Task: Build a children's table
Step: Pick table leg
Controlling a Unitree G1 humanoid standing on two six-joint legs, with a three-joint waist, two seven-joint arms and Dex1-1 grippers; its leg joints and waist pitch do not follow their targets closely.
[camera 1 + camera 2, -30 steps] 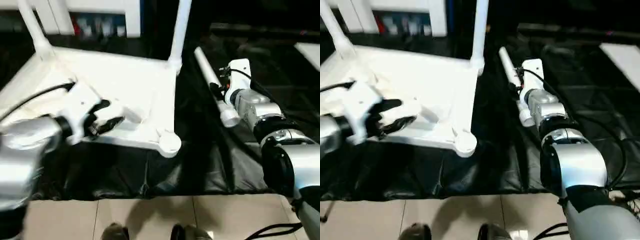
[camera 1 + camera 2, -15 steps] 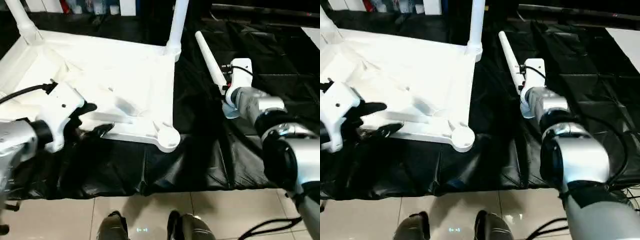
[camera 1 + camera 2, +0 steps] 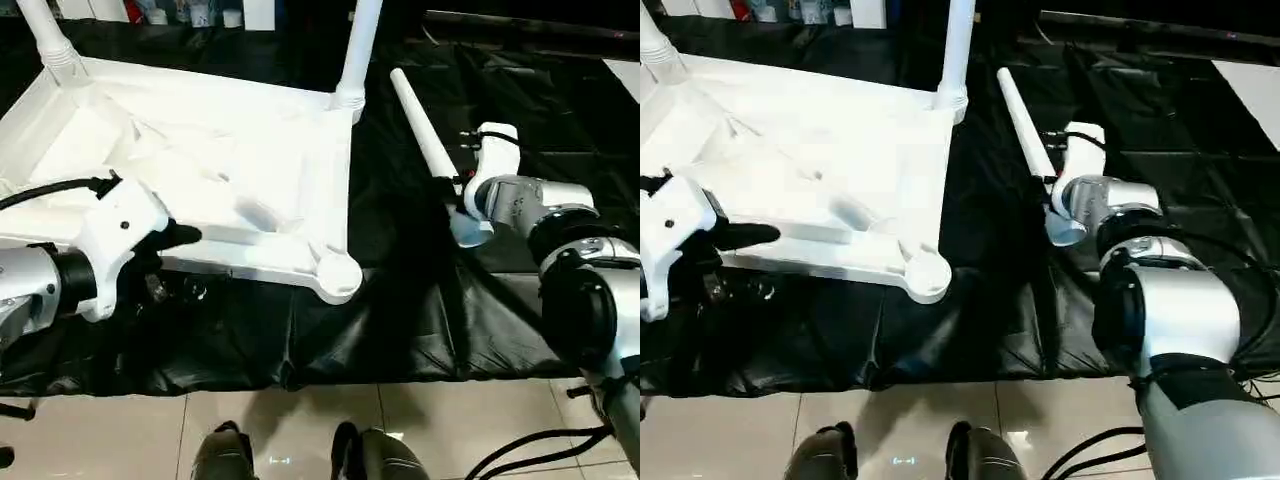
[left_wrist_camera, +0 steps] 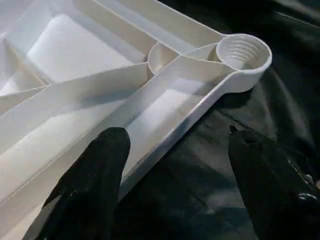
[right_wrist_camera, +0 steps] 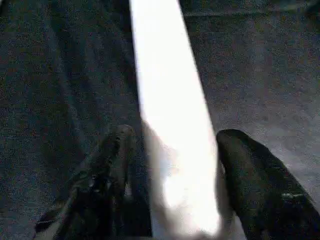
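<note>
Right end effector [image 5: 172,165] astride loose leg [image 3: 425,140]

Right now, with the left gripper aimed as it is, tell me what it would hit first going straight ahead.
Most likely the tabletop's near rim: the left gripper is open, one finger over that rim, the other over the black cloth. Depth is uncertain.

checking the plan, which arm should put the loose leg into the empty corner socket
Right, probably. The right gripper already straddles the loose leg lying on the black cloth. The left gripper is open at the tabletop's near edge, beside the empty socket, so it could steady that.
</note>
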